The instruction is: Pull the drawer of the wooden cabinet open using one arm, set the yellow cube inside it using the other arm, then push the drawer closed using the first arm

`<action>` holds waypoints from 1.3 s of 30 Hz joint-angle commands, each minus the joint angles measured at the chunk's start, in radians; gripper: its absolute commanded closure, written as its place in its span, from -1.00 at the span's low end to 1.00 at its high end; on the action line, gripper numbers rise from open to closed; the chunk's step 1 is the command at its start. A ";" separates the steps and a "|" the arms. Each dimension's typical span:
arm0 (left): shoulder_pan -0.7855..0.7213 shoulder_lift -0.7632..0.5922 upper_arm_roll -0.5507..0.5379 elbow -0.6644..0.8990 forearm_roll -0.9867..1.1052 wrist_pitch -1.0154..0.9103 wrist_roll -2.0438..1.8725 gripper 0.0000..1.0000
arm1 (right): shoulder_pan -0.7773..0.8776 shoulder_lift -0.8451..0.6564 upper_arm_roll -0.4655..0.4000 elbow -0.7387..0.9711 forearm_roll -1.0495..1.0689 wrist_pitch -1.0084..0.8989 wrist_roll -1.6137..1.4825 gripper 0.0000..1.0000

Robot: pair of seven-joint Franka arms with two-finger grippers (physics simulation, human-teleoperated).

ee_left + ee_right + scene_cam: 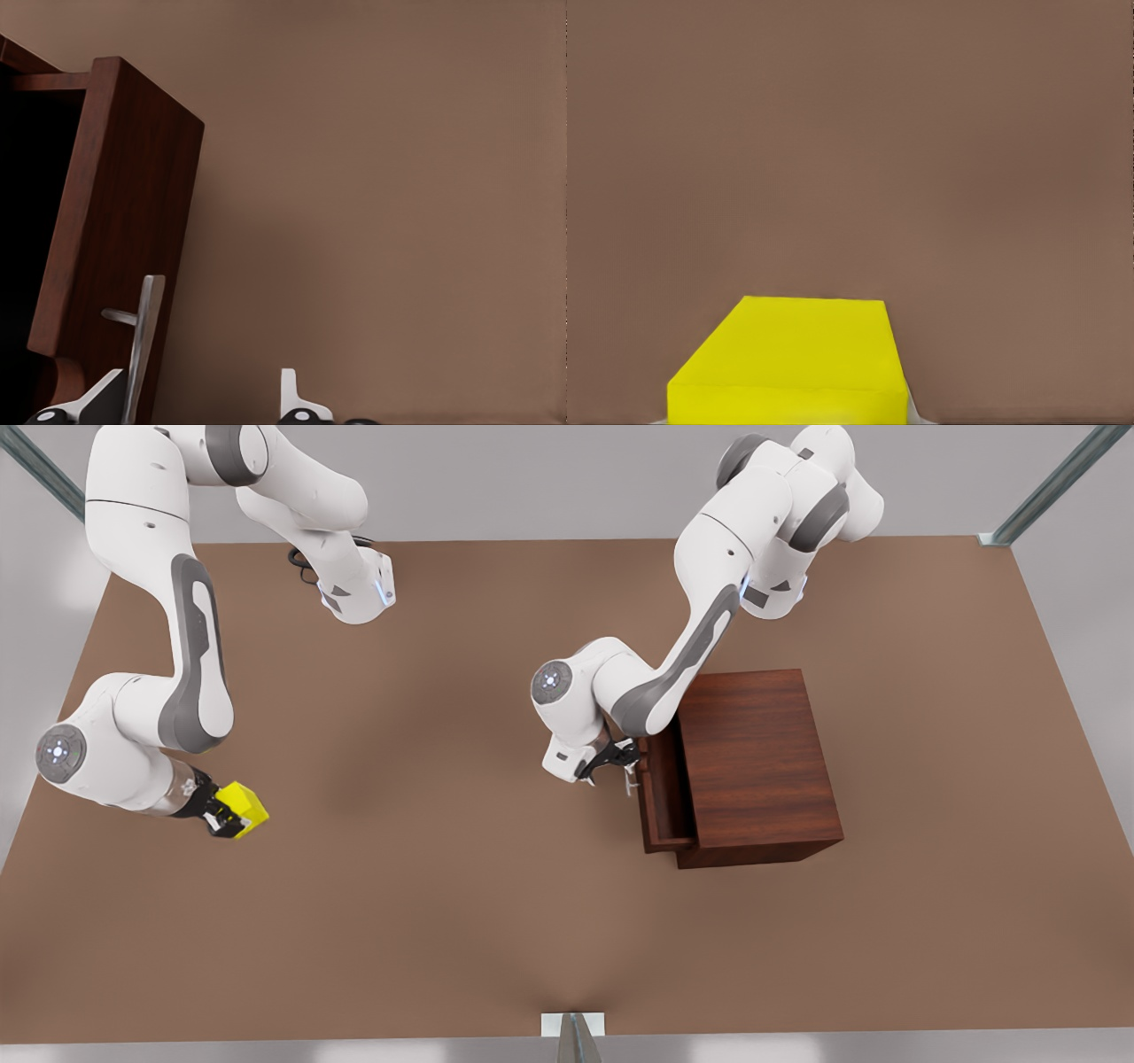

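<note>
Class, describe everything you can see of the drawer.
The drawer is a shallow tray of dark reddish-brown wood, pulled partly out of the cabinet toward the front view's left. Its inside looks empty. Its front panel carries a slim silver bar handle. The left gripper sits at that handle, fingers open, one on each side of the bar.

Even, diffuse light with soft shadows

The bench [461, 886] is lit evenly from above, without glare. Faint, blurred shadows are cast on it beside the wooden cabinet [753, 762] and under both arms. The open drawer [663, 797] interior is rendered nearly black in the left wrist view. The yellow cube [793, 359] is shown bright, its lower face slightly darker. No edge distortion is seen.
</note>
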 commanded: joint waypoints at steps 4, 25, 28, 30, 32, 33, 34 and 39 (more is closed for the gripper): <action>-0.020 0.011 -0.006 0.019 -0.009 0.023 -0.015 -1.00 | 0.001 -0.001 0.000 0.001 -0.008 -0.056 0.029 -0.23; 0.724 -0.371 -0.010 0.085 -0.443 -0.488 1.079 -1.00 | 0.310 0.096 0.009 0.254 0.031 -0.192 0.563 -0.25; 0.713 -0.369 -0.018 0.097 -0.429 -0.466 1.082 -1.00 | 0.399 0.120 0.011 0.305 0.058 -0.205 0.692 -0.24; 0.716 -0.359 -0.015 0.096 -0.397 -0.436 1.078 -1.00 | 0.458 0.154 0.009 0.349 0.057 -0.215 0.776 -0.24; 0.718 -0.354 -0.012 0.089 -0.406 -0.436 1.076 -1.00 | 0.522 0.196 0.009 0.411 0.057 -0.229 0.868 -0.24; 0.716 -0.354 -0.012 0.088 -0.406 -0.437 1.076 -1.00 | 0.563 0.220 0.009 0.441 0.055 -0.229 0.931 -0.24; 0.716 -0.354 -0.012 0.088 -0.405 -0.437 1.074 -1.00 | 0.597 0.240 0.009 0.475 0.055 -0.229 0.979 -0.24; 0.715 -0.349 -0.014 0.088 -0.409 -0.437 1.033 -1.00 | 0.725 0.358 0.045 0.645 0.054 -0.223 1.175 -0.24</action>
